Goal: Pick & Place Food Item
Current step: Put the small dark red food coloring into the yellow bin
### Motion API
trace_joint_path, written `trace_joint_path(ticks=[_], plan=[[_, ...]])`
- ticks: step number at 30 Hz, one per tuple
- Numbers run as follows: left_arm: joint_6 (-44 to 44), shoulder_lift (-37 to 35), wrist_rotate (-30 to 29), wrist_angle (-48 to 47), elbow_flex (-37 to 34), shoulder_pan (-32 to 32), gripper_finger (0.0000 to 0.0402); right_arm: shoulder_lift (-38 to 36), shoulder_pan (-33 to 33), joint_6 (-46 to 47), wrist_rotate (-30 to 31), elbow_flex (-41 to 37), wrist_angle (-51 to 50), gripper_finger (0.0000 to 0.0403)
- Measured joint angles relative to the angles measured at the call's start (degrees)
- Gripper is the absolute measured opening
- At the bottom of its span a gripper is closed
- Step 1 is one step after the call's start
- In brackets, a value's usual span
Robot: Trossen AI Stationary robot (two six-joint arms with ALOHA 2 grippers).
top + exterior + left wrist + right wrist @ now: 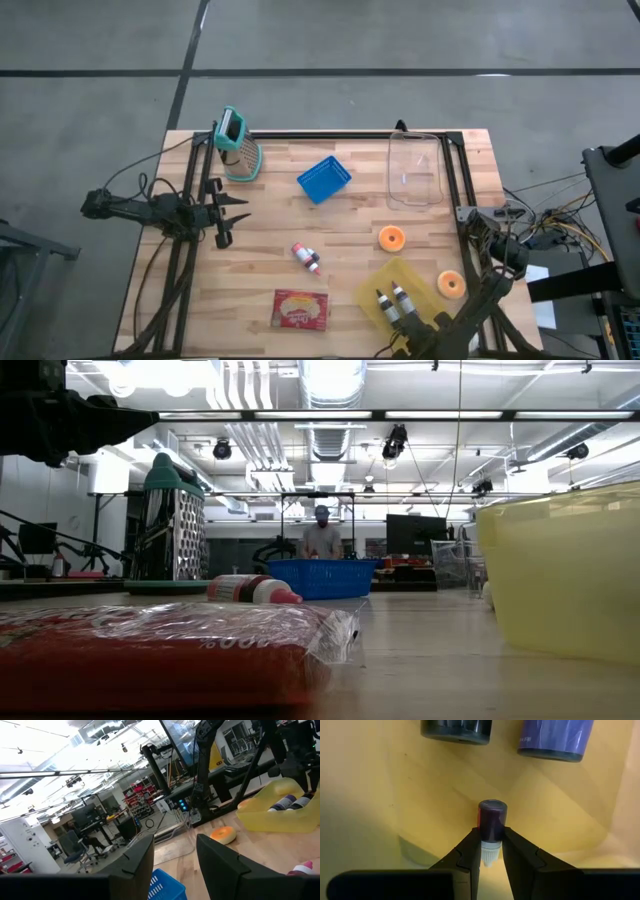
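Note:
A yellow bin (pixel 372 292) stands at the table's near right, with two dark bottles (pixel 456 729) lying in it. My right gripper (pixel 490 840) is over the bin's inside (pixel 410 795), shut on a small dark purple bottle (pixel 492 817) with a white cap. In the high view this gripper (pixel 398 318) is at the bin's near side. My left gripper (pixel 175 865) is open and empty above the table's left side (pixel 232 215). Another small red-and-white bottle (pixel 306 256) lies on its side at mid-table. A red food packet (pixel 301 310) lies flat near the front edge. My right gripper pinches the small bottle between its two fingers, at the lower body just above the white cap (pixel 489 851). The bottle lies along the fingers, cap toward the wrist and dark end (pixel 492 810) pointing into the bin. Whether it touches the bin's floor, I cannot tell.
A blue basket (pixel 324 180), a clear container (pixel 415 170) and a teal grater (pixel 238 145) stand along the far side. Two orange rings (pixel 391 238) (pixel 451 285) lie near the bin. A person (pixel 322 538) stands in the room far behind the table.

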Motion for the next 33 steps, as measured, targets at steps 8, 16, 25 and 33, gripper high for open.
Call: trace_joint_path(ticks=[8, 16, 25, 33], plan=[[0.00, 0.00, -0.01, 0.00, 0.00, 0.00, 0.0152, 0.00, 0.00, 0.24, 0.02, 0.00, -0.02, 0.0068], [0.00, 0.00, 0.00, 0.00, -0.01, 0.00, 0.0152, 0.02, -0.04, 0.97, 0.07, 0.00, -0.04, 0.0068], [0.00, 0.00, -0.01, 0.00, 0.00, 0.00, 0.0152, 0.02, -0.02, 0.68, 1.55, 0.00, 0.04, 0.0074], [0.00, 0.00, 0.00, 0.00, -0.01, 0.00, 0.0152, 0.15, -0.04, 0.70, 1.97, 0.01, 0.21, 0.0117]])
